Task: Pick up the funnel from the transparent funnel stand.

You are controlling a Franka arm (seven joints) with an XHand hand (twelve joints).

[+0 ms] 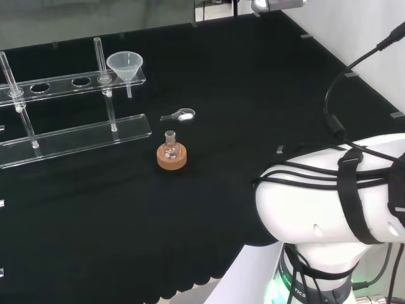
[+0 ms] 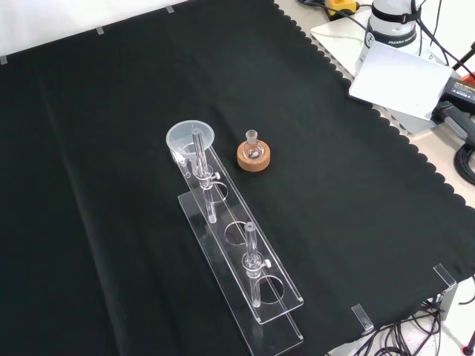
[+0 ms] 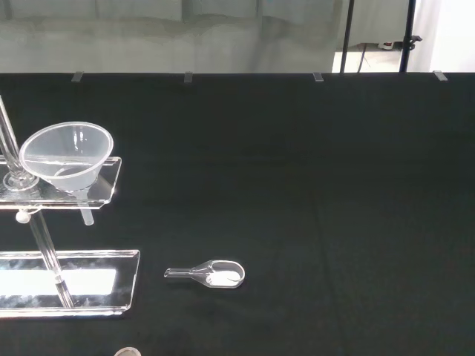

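Fingers: I cannot tell their state. In the head view's upper left, the funnel (image 1: 125, 65) sits in its stand (image 1: 76, 81); nothing is done yet.

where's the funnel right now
The funnel sits in the end hole of the clear stand's upper shelf, at the stand's right end in the head view, with the small scoop and the flask on its cork ring on the cloth nearby.

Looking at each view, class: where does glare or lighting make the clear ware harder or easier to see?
Wrist view: bright glare on the stand's base. Head view: funnel reads pale and clear against the cloth. Front view: funnel rim catches light, stand faint.
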